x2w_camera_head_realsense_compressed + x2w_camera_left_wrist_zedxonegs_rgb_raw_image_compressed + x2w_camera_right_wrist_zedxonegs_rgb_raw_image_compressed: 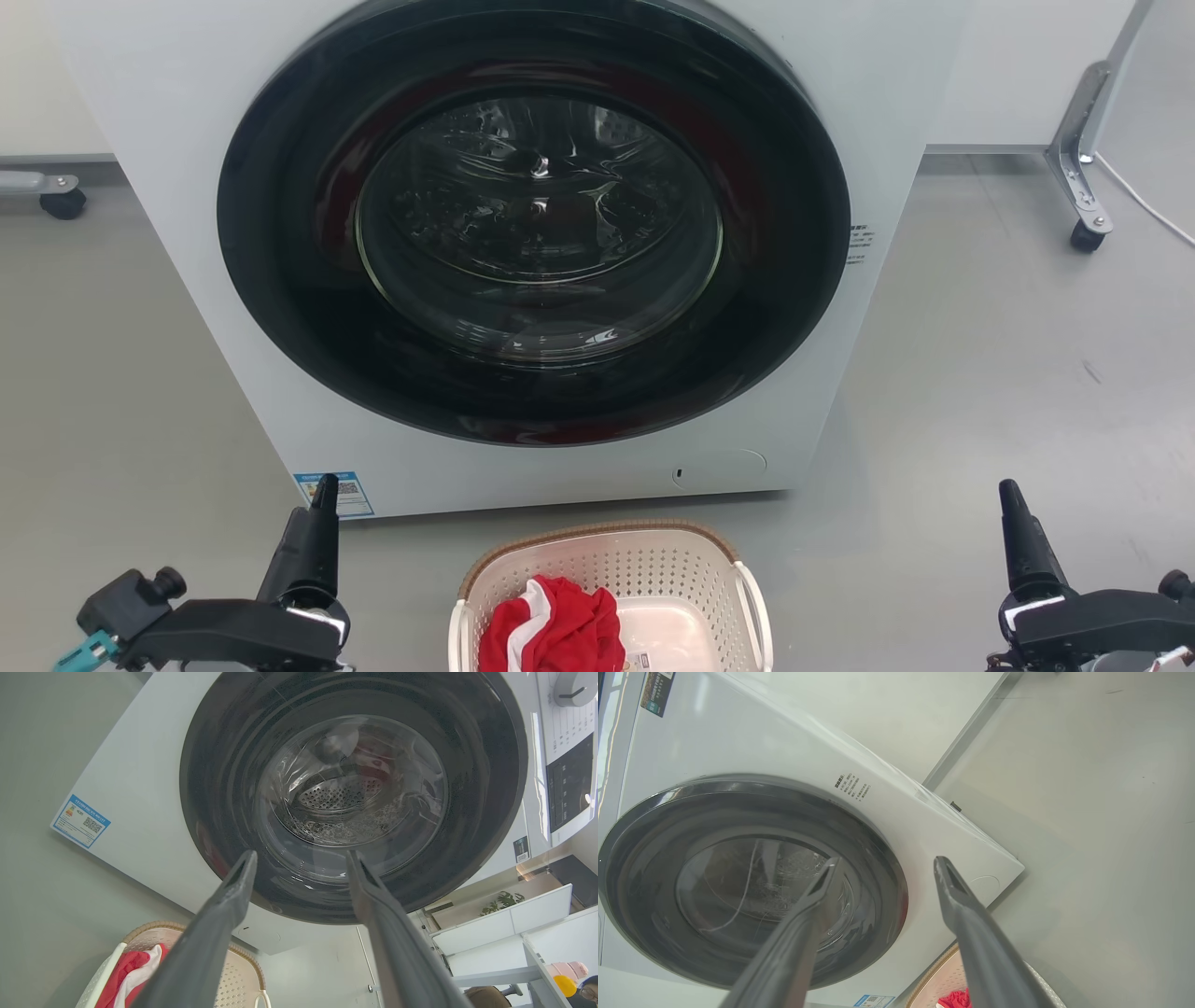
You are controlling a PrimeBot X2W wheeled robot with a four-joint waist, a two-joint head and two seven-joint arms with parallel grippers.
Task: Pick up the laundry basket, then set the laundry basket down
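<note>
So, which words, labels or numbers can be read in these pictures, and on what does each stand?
None can be read as words.
Blue sticker with a QR code, low on the washing machine front: too small.
Dark printed lines beside the door: blurred.
Control panel print: too small.
Small label in the laundry basket: too small.

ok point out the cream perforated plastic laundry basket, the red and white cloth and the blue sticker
cream perforated plastic laundry basket (653, 565): head view, far wall
red and white cloth (569, 635): head view, bundle's middle
blue sticker (80, 821): left wrist view, its centre
</note>
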